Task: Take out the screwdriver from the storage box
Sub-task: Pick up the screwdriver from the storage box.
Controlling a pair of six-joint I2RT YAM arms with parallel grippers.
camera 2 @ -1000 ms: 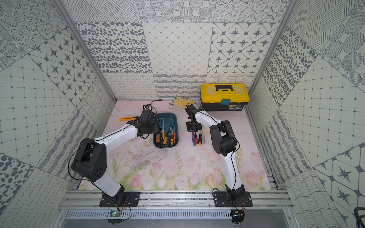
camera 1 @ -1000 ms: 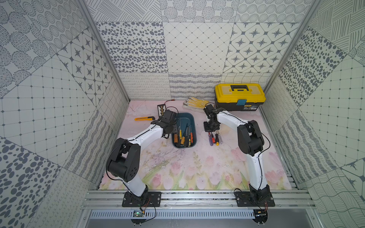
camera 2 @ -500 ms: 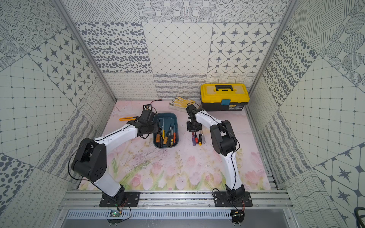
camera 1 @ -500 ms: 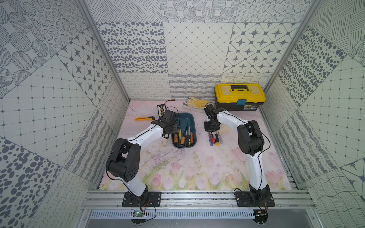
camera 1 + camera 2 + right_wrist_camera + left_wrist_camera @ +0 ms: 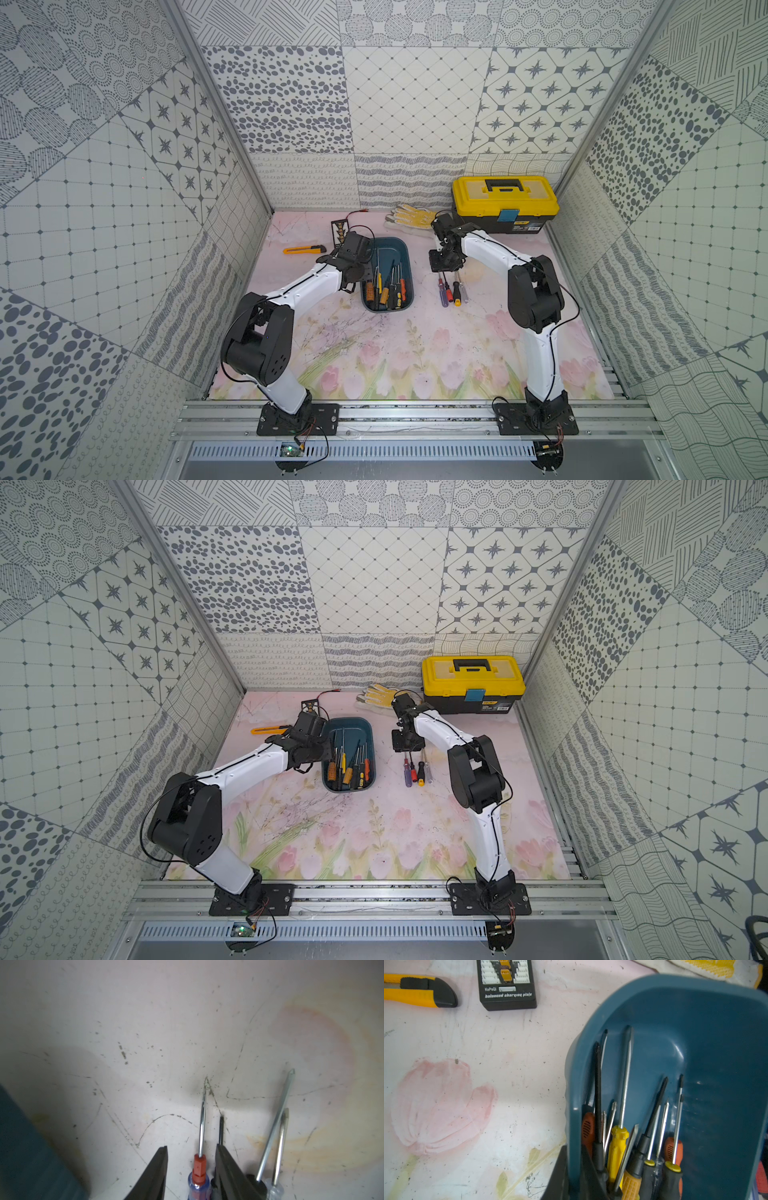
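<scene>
Teal shallow plastic storage box (image 5: 392, 253), rim pinched by left gripper (image 5: 574, 1172); beside it, right gripper (image 5: 191, 1147) stands parted over red-collared blue-handled screwdriver (image 5: 198, 1169); rise straight, avoiding neighbouring shafts (image 5: 274, 1126).

The near floral bench (image 5: 395, 353) is open. A narrow bare strip runs between the shallow dark teal plastic tub (image 5: 390, 251) and four loose mixed-handled steel screwdrivers (image 5: 456, 289).
</scene>
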